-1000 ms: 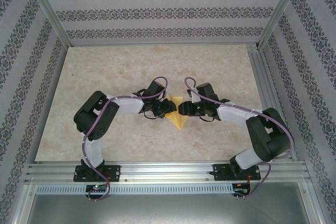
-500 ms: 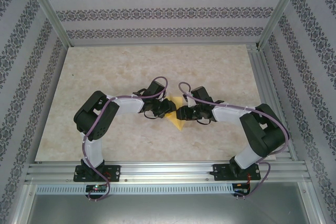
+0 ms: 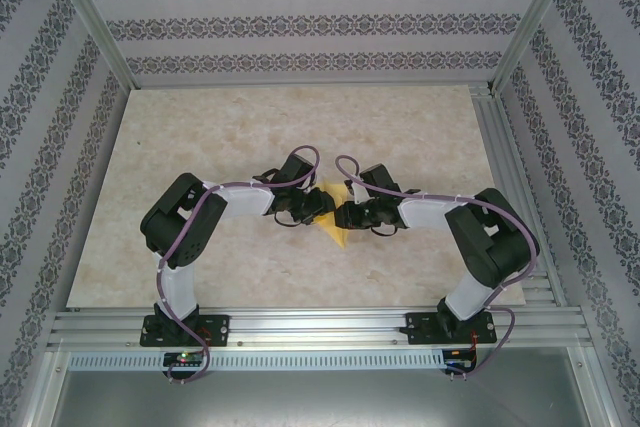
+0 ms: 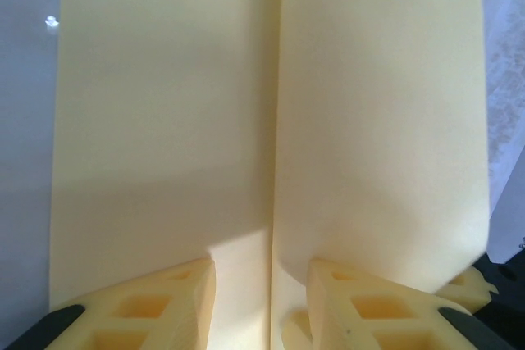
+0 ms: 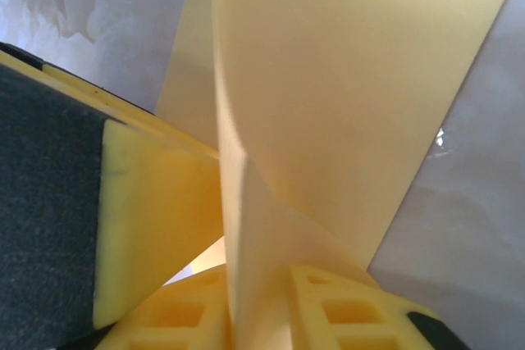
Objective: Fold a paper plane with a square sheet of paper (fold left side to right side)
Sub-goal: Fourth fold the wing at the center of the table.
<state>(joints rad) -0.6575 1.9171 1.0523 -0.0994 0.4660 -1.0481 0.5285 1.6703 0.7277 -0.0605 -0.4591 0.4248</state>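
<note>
The pale-yellow paper (image 4: 369, 120) has its raised fold between the closing fingers of the right gripper (image 5: 246, 309); the left gripper (image 4: 261, 284) is seen part-open, astride the crease.

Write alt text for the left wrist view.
Pale-yellow paper stretches away from the camera, a straight crease running up its middle. At the bottom, the two yellow fingers of the left gripper stand apart, one on each side of that crease. Pale table surface shows along both edges.
</note>
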